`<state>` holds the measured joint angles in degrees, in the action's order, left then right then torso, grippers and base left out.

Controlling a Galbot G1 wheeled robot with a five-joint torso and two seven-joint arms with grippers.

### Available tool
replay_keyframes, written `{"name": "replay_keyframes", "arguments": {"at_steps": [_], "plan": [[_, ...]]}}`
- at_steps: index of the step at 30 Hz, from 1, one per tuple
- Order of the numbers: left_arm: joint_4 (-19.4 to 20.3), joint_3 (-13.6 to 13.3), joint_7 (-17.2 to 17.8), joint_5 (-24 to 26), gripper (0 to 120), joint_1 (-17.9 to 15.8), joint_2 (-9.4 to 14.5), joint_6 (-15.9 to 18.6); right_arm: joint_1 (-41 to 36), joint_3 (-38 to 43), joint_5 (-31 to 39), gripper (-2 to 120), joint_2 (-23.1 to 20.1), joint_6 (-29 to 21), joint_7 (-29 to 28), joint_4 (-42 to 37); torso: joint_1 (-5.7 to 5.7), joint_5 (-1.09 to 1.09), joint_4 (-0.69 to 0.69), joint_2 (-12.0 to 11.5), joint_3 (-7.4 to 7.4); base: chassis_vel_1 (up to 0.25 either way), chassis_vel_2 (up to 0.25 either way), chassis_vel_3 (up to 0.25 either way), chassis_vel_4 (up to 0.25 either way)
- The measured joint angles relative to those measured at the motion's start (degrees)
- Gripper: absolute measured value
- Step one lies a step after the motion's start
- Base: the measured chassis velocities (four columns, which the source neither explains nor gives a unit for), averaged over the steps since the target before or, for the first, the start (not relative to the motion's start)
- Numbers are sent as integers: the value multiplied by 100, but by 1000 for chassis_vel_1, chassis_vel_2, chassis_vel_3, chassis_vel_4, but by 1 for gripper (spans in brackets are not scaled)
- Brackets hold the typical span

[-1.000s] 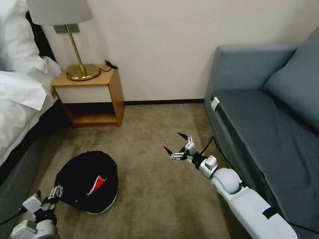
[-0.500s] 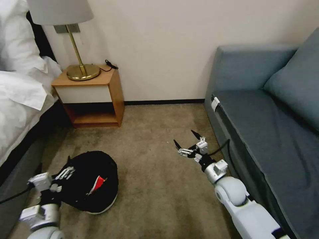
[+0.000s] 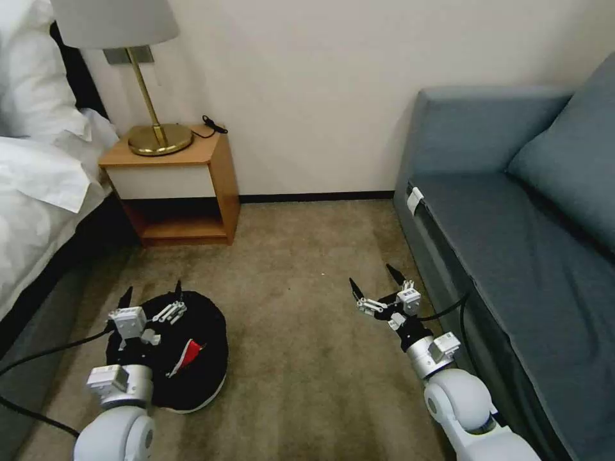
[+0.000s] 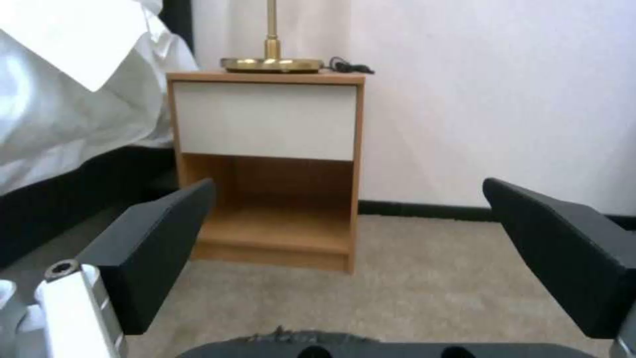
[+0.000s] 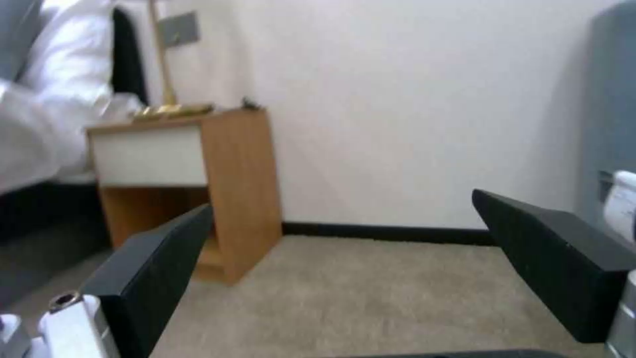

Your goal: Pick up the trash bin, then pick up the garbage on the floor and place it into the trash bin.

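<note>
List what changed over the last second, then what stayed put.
The left gripper rose from the trash bin's left rim to above it, fingers open. The right gripper drew back toward the sofa, open. The trash bin, red-and-white wrapper and nightstand stayed put.

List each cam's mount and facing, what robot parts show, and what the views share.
Head: on the robot's head, looking forward and down at carpet, bin, sofa; both arms show, left tool over the bin, right tool beside the sofa.
Left wrist: on the left arm, facing the nightstand; its open fingers frame it.
Right wrist: on the right arm, facing wall and nightstand; open fingers show.
Shared: nightstand, lamp base, carpet.
</note>
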<state>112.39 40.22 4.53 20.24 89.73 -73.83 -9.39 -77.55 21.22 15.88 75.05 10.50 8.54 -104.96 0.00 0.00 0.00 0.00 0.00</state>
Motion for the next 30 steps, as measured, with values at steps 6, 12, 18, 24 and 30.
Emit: {"name": "replay_keyframes", "arguments": {"at_steps": [6, 12, 18, 24, 30], "plan": [[-91, -94, -10, 120, 100, -122, 81, -31, -137, 165, 28, 100, 524, -37, -69, -110, 0, 0, 0, 0, 0, 0, 0, 0, 0], [-124, -123, -16, 140, 100, -167, 81, -25, -171, 195, 24, 100, 618, -47, -65, -131, 1, 0, 0, 0, 0, 0, 0, 0, 0], [-125, -123, -16, 142, 100, -165, 78, -23, -167, 192, 22, 100, 609, -49, -61, -131, 0, 0, 0, 0, 0, 0, 0, 0, 0], [-125, -121, -16, 144, 100, -163, 76, -20, -162, 188, 20, 100, 602, -49, -58, -131, 0, 0, 0, 0, 0, 0, 0, 0, 0], [-125, -118, -16, 145, 100, -161, 73, -17, -159, 183, 18, 100, 595, -49, -57, -130, 0, 0, 0, 0, 0, 0, 0, 0, 0]]}}
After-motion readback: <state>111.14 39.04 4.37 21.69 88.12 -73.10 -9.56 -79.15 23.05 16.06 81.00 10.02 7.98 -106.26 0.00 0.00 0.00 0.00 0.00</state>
